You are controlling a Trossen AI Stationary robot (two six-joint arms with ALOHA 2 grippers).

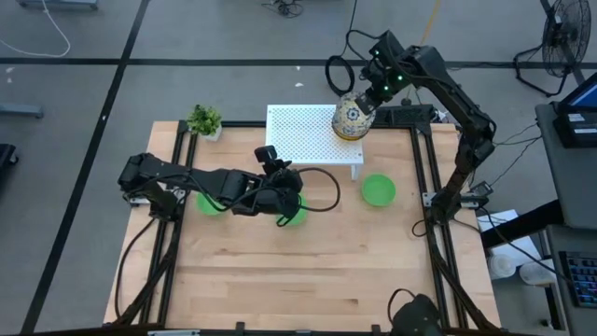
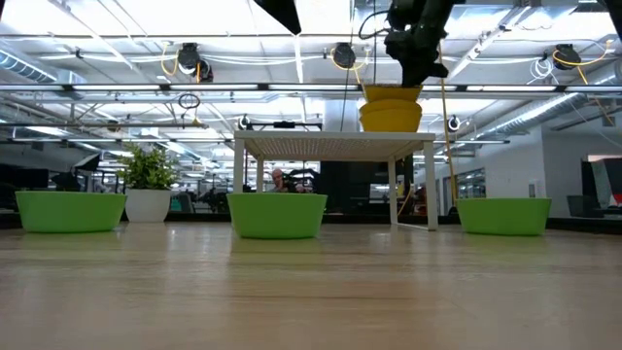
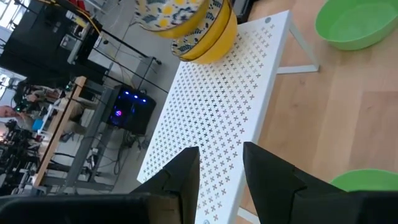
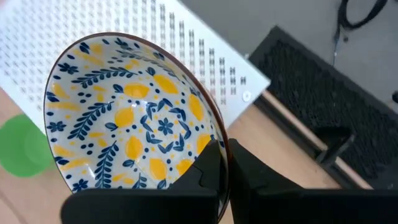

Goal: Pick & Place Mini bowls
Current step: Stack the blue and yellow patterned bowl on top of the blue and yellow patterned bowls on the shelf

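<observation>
I am holding a yellow floral bowl (image 4: 134,115) by its rim, my right gripper (image 4: 222,163) pinched tight on the edge, above the stack of yellow bowls (image 2: 391,115) at the right end of the white rack (image 1: 303,131), near the table's far edge. To do this well, I am keeping the bowl centred over the stack, so it nests rather than tips. My left gripper (image 3: 219,169) is waiting with fingers parted and nothing between them, high near the middle of the table (image 1: 308,271), well above one green bowl (image 1: 291,213); another green bowl (image 1: 378,189) is sitting by the rack's leg, a third (image 1: 209,203) nearer the left edge.
</observation>
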